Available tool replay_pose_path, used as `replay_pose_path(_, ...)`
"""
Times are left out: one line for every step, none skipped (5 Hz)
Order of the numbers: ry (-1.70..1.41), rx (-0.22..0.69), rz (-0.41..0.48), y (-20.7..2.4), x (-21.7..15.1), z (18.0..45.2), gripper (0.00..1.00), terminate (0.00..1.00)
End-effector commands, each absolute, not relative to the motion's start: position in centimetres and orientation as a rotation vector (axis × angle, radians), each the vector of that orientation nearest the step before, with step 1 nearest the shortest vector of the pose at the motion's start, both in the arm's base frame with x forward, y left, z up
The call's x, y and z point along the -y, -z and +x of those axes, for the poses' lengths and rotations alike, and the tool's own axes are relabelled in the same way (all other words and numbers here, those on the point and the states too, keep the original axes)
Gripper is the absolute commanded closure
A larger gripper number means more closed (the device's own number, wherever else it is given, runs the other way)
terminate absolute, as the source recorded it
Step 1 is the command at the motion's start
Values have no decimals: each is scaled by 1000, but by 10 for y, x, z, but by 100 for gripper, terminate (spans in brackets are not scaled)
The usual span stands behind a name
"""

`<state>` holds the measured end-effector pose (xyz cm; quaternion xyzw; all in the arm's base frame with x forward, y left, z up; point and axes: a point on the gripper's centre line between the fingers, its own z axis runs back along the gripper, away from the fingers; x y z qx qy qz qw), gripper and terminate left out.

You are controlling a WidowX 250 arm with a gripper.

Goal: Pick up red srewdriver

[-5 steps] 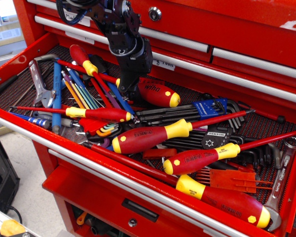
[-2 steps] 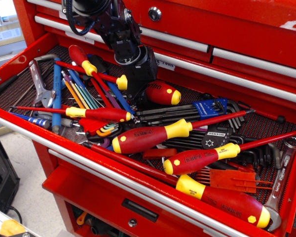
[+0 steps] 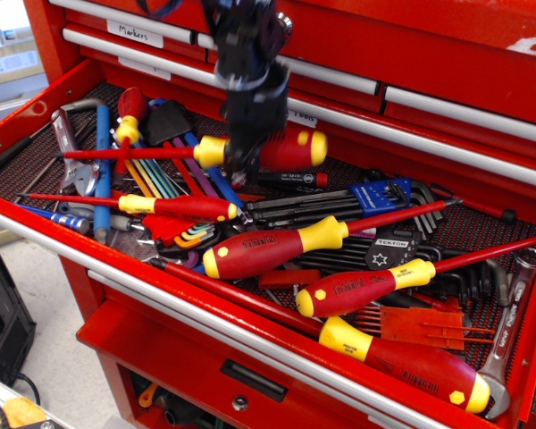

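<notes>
The red srewdriver (image 3: pixel 297 148) has a fat red handle, a yellow collar and a yellow butt cap. Its long thin red shaft points left. It hangs roughly level, just above the tools in the open red drawer (image 3: pixel 36 228). My gripper (image 3: pixel 244 161) comes down from above and is shut on the handle just behind the yellow collar. The gripper body hides the middle of the handle and its lettering.
Below lie several other red-yellow screwdrivers: a fat one (image 3: pixel 268 250), another (image 3: pixel 357 288), a big one at the front right (image 3: pixel 402 362) and a slim one (image 3: pixel 174 206). Black hex keys (image 3: pixel 339 204), coloured hex keys (image 3: pixel 156 177) and two wrenches (image 3: pixel 509 331) fill the drawer.
My gripper has closed on the red srewdriver and lifted it off the pile. The handle has risen and the shaft has swung to lie level, pointing left.
</notes>
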<state>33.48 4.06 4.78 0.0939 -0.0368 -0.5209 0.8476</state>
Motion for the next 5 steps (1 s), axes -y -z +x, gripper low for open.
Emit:
replay_pose_path(1088, 33, 299, -125, -31, 339, 100, 0)
replay_pose_path(1096, -32, 332, -155, -27, 336, 100, 0)
replay_pose_path(1098, -99, 362, -179, -24, 332, 100, 0)
replay_pose_path(1112, -156, 437, -204, -24, 329, 100, 0)
replay_pose_path(1172, -135, 492, -213, -30, 325, 100, 0)
